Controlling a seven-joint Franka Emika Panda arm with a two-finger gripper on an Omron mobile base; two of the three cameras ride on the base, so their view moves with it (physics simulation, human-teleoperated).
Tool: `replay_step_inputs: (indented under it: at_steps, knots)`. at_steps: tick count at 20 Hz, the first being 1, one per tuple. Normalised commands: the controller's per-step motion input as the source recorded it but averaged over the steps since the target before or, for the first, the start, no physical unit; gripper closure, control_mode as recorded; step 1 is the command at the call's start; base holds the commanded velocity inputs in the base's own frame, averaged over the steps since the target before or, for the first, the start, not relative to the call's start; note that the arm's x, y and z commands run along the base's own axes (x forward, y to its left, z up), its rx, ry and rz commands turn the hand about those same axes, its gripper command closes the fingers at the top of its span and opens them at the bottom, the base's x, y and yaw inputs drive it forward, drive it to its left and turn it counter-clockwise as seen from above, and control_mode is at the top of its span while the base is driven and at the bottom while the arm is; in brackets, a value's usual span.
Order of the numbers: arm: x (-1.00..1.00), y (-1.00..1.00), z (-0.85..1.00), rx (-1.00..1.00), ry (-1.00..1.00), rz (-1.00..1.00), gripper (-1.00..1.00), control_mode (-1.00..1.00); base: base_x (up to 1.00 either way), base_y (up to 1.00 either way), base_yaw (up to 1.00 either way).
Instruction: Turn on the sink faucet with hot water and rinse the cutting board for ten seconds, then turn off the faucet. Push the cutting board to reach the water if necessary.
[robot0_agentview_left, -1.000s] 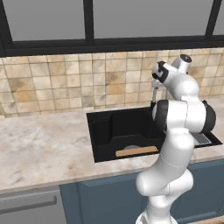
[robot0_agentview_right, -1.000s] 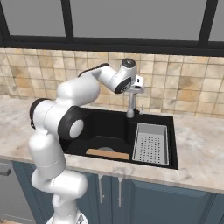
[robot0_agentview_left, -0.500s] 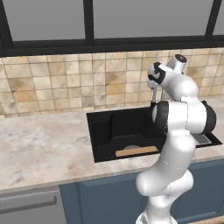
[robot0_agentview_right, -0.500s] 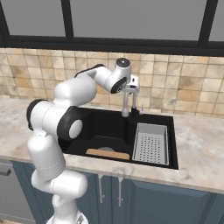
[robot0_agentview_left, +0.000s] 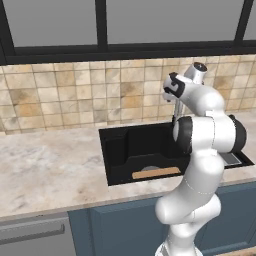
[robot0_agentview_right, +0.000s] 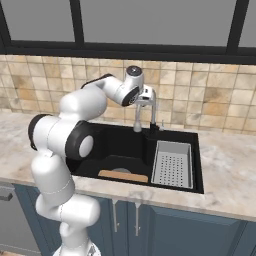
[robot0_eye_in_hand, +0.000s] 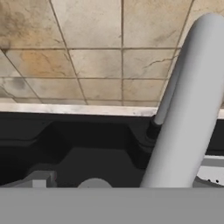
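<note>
1. Reaching over the sink (robot0_agentview_right: 197, 167), the gripper (robot0_agentview_right: 145, 97) is held with jaws spread, empty.
2. The sink faucet (robot0_agentview_right: 151, 111) is found immediately beside it, spout rising upright.
3. The cutting board (robot0_agentview_right: 123, 176) lies well below, along the near basin wall.

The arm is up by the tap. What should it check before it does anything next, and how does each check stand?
1. Gripper open: ok, the jaws stand wide.
2. Gripper close to the sink faucet: ok, right by its arch.
3. Water running: not ok, no stream at the spout.
4. Cutting board in the sink: ok, flat along the front wall.
5. Board under the spout: not ok, it lies nearer the front.
6. Contact with the faucet: cannot tell.
</note>
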Motion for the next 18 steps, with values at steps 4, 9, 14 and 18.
replay_step_inputs:
  at_steps: [4,9,14,18]
  knots:
    - [0.15,0.49,0.0,0.0,0.0,0.0,-1.0,-1.0,0.0,0.0,0.0]
    - [0.2,0.52,0.0,0.0,0.0,-0.01,-1.0,-1.0,0.0,0.0,0.0]
    - [0.2,0.49,0.0,0.0,0.0,0.0,-1.0,-1.0,0.0,0.0,0.0]
    - [0.22,0.49,0.0,0.0,0.0,-0.01,-1.0,-1.0,0.0,0.0,0.0]
